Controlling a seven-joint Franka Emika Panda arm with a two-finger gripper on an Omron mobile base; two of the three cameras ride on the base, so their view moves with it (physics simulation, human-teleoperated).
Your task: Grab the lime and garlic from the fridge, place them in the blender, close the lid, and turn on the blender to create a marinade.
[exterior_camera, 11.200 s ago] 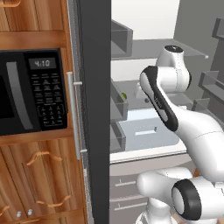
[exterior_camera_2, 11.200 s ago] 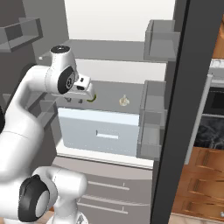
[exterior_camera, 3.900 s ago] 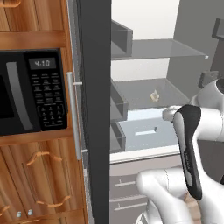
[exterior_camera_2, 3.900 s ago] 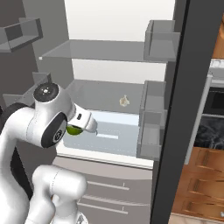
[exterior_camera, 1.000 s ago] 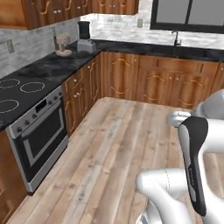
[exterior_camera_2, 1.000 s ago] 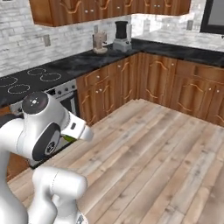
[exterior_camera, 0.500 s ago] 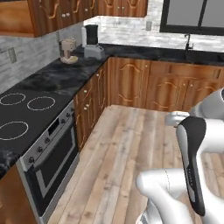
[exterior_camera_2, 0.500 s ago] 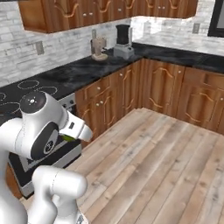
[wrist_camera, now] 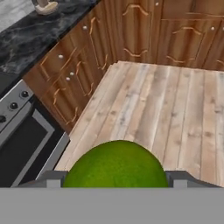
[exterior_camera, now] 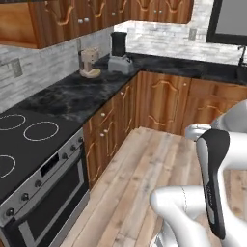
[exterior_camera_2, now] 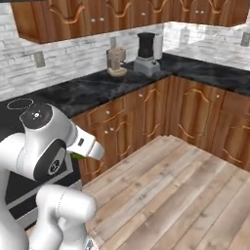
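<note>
The hand (wrist_camera: 114,183) is clenched around the lime (wrist_camera: 115,165): in the hand view the round green fruit sits between the two dark finger tips (wrist_camera: 49,180), one pressed against each side of it. From the right base view the same lime (exterior_camera_2: 77,156) shows as a small green sliver tucked under the white wrist, with the arm folded close in front of the robot's body.

Below the held fruit lies a plank wood floor (wrist_camera: 175,109), running toward a row of brown wooden cabinet doors (exterior_camera_2: 195,114) that turn a corner.

To the near left stands a steel oven (exterior_camera: 46,202) with a row of round knobs across its front panel and a black cooktop (exterior_camera: 29,140) with white ring markings above it.

Beyond the stove, a dark speckled stone countertop (exterior_camera: 82,94) stretches along the wall and bends at the corner.

At the far corner of that countertop sits the blender (exterior_camera_2: 146,52), its grey boxy base carrying a tall black jar, well apart from the hand and the lime. Just beside it, on the stove side, stands a tan-brown coffee machine (exterior_camera_2: 116,62).

Behind both runs a pale brick-patterned wall (exterior_camera_2: 73,56), and brown upper cupboards (exterior_camera_2: 68,19) hang above the countertop.
</note>
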